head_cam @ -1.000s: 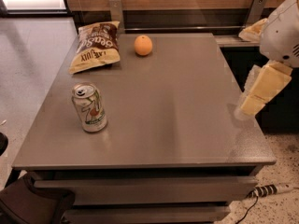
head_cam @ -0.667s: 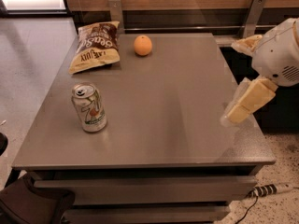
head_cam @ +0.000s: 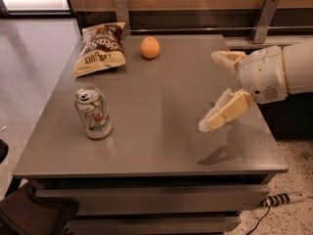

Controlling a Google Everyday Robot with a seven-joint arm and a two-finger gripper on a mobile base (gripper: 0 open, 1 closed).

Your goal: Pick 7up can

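- A grey table (head_cam: 161, 106) fills most of the view, and everything named here rests on it or hangs over it.
- The robot's white arm (head_cam: 293, 67) reaches in from the right. Its gripper (head_cam: 209, 92) hangs above the right part of the table with its two tan fingers spread wide apart and nothing between them.
- A yellow-brown chip bag (head_cam: 100, 50) lies flat at the far left of the table.
- The 7up can (head_cam: 93, 112) stands upright near the left front of the table, well apart from the gripper and from the bag.
  - It has a whitish body with green and red markings and a shiny top with a pull tab.
  - It is probably light, with thin, smooth walls that are stiff when squeezed gently but would dent under a hard pinch.
  - The best hold looks to be across the middle of the body, one finger on each side, so the can neither tips nor slips.
- A round orange (head_cam: 150, 47) sits at the far side of the table, just right of the bag.
- Compared with a second ago, the gripper has moved left, from over the right edge to further in over the table. The can, bag and orange have not moved.
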